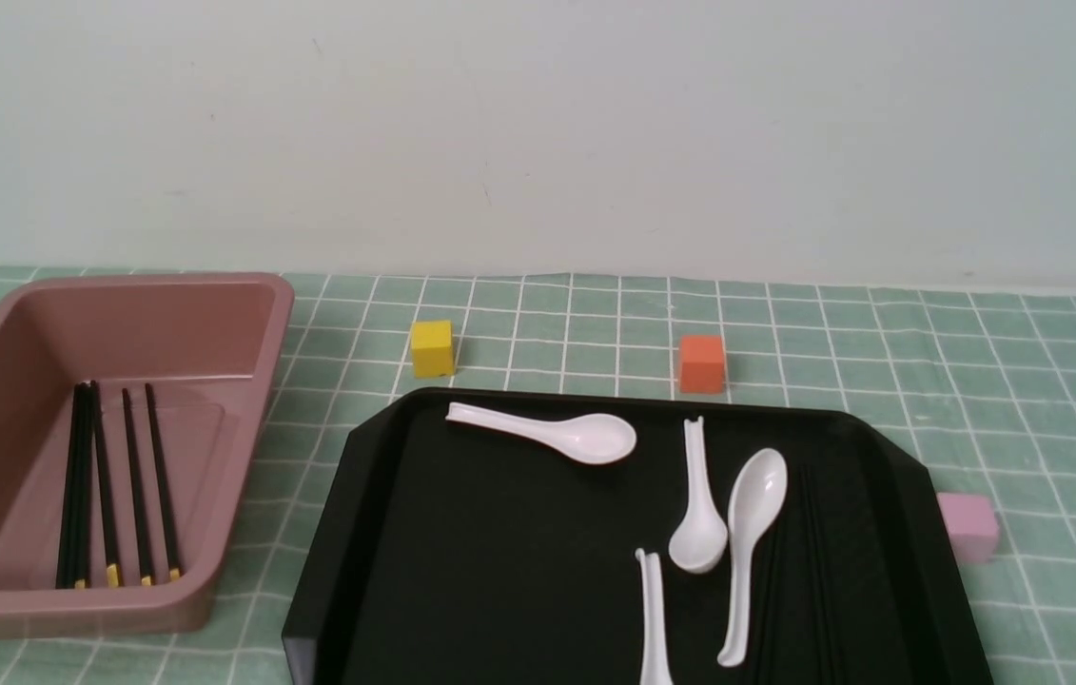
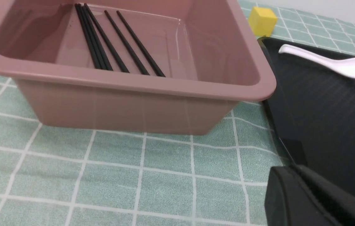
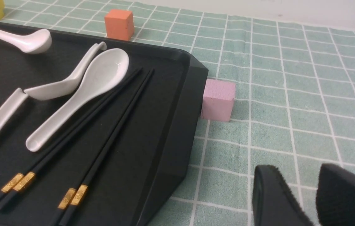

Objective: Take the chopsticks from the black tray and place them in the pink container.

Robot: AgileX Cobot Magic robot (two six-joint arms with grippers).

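On the left side of the checked green cloth (image 1: 880, 362) I have the pink container (image 1: 243, 457), and several chopsticks (image 1: 119, 485) lie along its floor, roughly parallel, gold ends toward me; through the left wrist camera I see them as black sticks (image 2: 114, 44) fanned out slightly on the bottom. To its right sits the black tray (image 1: 518, 571), its near-left corner close to the container's corner. Four white soup spoons (image 1: 557, 436) rest on the tray: one lying crosswise near the far rim, the other three gathered toward the right half. Beside the rightmost spoon, more chopsticks (image 3: 102, 125) remain on the tray in two pairs, gold bands (image 3: 17, 182) at the near ends; from the front they barely show against the black surface. Beyond the tray stand a yellow cube (image 1: 432, 348) and an orange cube (image 1: 701, 362), and a pale pink cube (image 3: 218, 99) stands just beside the tray's right rim.

My left gripper (image 2: 303, 194) appears only as a dark mass in the corner of its own camera, over the tray's edge, holding nothing; I see no gap there, yet I cannot tell for sure whether it is closed. My right gripper (image 3: 312, 197) hangs over bare cloth to the right of the tray, its two fingers (image 3: 274, 197) apart with a gap between them and nothing held
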